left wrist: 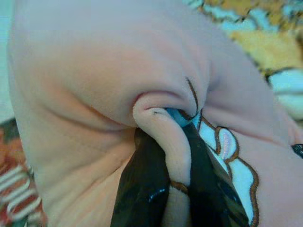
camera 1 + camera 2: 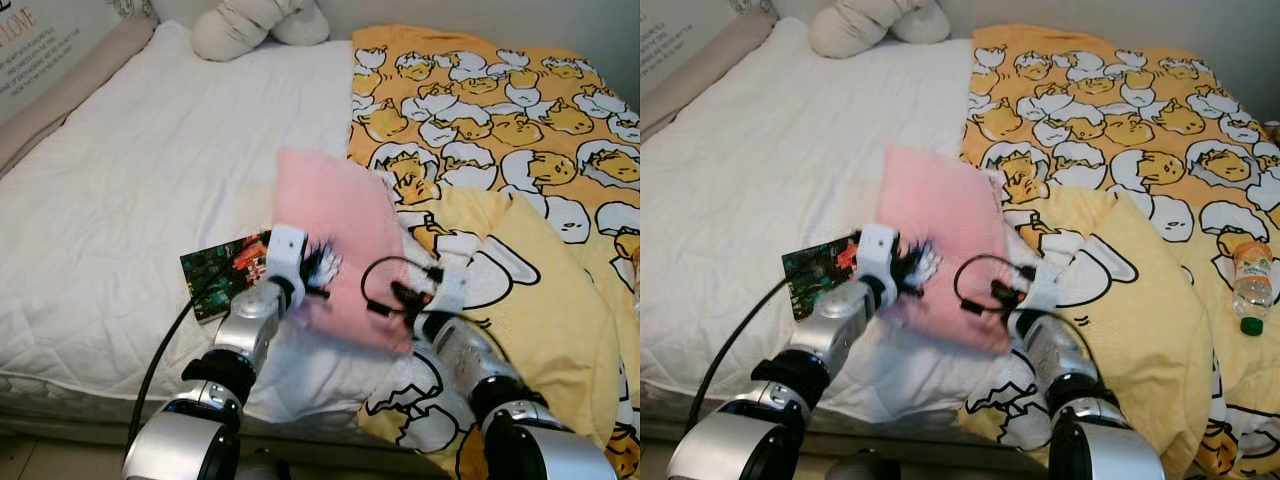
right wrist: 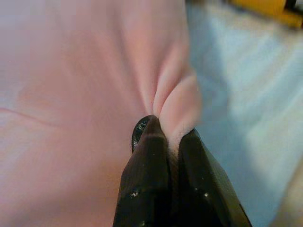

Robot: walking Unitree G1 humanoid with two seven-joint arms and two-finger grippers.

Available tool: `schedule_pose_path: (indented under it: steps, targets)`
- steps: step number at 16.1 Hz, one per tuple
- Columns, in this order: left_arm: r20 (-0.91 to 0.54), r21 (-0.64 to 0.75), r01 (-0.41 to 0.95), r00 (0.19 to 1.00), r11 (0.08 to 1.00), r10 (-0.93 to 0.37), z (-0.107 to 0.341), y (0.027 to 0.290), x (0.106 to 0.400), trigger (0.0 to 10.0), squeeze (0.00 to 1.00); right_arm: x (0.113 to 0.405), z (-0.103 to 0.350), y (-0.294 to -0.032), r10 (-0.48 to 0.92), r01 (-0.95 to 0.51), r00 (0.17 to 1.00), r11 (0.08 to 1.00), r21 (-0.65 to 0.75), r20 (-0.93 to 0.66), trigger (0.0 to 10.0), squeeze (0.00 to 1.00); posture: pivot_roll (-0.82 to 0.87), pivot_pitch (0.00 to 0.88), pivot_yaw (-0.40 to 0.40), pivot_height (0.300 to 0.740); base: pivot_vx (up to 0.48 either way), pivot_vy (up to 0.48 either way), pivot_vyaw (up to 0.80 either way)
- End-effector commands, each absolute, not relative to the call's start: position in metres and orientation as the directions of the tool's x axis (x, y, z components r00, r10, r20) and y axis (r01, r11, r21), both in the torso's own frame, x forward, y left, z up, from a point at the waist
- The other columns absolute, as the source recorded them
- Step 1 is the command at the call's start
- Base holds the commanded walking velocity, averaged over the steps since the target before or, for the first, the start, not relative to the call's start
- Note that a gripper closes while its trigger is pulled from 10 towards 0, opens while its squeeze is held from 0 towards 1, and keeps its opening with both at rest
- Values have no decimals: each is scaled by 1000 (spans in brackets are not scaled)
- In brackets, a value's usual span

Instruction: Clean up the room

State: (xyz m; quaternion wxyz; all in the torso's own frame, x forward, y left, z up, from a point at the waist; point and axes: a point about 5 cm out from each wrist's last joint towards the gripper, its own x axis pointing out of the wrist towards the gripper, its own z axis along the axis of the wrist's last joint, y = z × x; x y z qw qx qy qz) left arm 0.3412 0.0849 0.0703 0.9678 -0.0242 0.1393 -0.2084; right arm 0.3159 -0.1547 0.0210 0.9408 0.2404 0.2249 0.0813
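Pink fleece, a small pillow, was held up between both hands over the near edge of the bed. The left hand was clamped on a fold of its edge, and the right hand was pinched tight on a pleat at the other side. Just beside the left hand a dark printed book lay on the white sheet. Behind spread the yellow duck-patterned duvet; the right eye view caught a plastic bottle lying on it. Farthest back sat a cream cushion.
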Motion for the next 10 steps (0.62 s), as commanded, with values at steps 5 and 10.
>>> schedule_pose_path:
  steps: [5,10]
  targets:
    - [82,-41,413,909,910,-409,166,94,374,0,0,355,114,-188,103,-88,994,932,353,-25,0,0,75,0,-3,740,0,0,0]
    - [254,60,411,875,910,-412,217,99,375,118,0,355,150,-193,47,-65,994,979,191,96,4196,0,70,0,-10,740,0,0,0]
